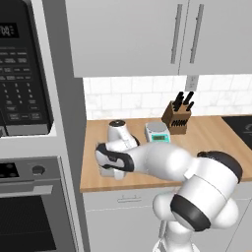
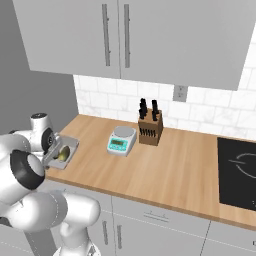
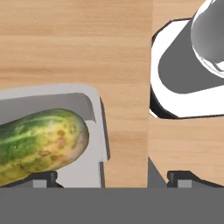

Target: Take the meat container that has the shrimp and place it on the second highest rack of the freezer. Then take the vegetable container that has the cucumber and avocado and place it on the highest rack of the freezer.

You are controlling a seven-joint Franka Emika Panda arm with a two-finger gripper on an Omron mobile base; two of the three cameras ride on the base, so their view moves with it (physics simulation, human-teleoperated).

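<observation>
A wooden counter [image 2: 165, 165] runs under white wall cabinets [image 2: 150, 35] and a pale tiled backsplash, with a black cooktop [image 2: 237, 172] cut off at the right edge of the right base view. A knife block [image 2: 150, 130] stands at the back, and a small kitchen scale [image 2: 121, 140] sits just beside it at about 8 o'clock. In the left base view a microwave [image 1: 22, 74] and an oven [image 1: 29, 206] fill the left side, both cropped by the frame.

The vegetable container [image 2: 62, 153] rests on the counter's left end, partly hidden behind the arm's wrist. In the hand view its grey rim sits at 8 o'clock and the cucumber [image 3: 39, 144] lies inside, cut off at the left edge; the avocado cannot be made out. The gripper [image 3: 111, 177] hangs just over the container's corner, jaws spread wide and grasping nothing, one fingertip [image 3: 41, 177] over the tray and the other over bare wood.
</observation>
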